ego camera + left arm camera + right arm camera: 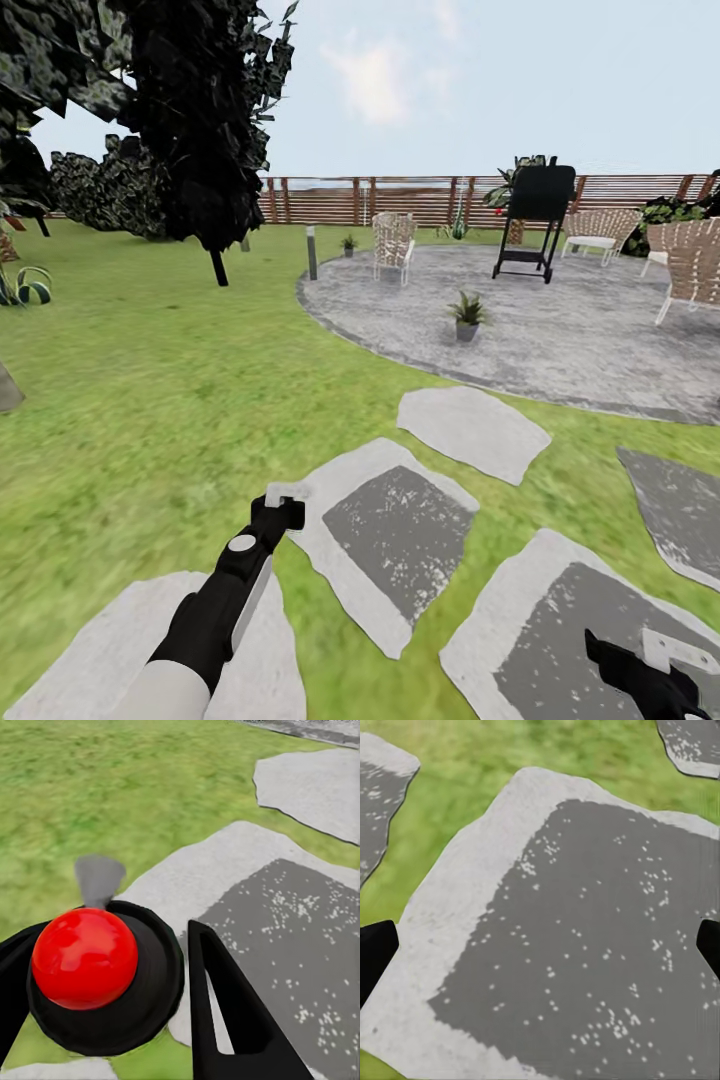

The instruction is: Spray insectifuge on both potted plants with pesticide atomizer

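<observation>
My left gripper (279, 511) is low over the stepping stones, shut on the pesticide atomizer (85, 957), a black round body with a glossy red cap and a short grey nozzle. Its black fingers (225, 1009) press the body from both sides. One potted plant (467, 316) stands on the grey paving of the garden, a few metres ahead. A second potted plant (348, 243) sits farther off, near the fence. My right gripper (640, 658) hangs open over a grey stepping stone (585, 937), with nothing between its fingers.
A dark tree (200, 120) rises at the left on the lawn. On the paving (580, 340) stand a black grill (538, 215), wicker chairs (393, 243) and a short post (311, 251). The brown slatted fence (420, 198) closes the back. Stepping stones (470, 428) lead ahead.
</observation>
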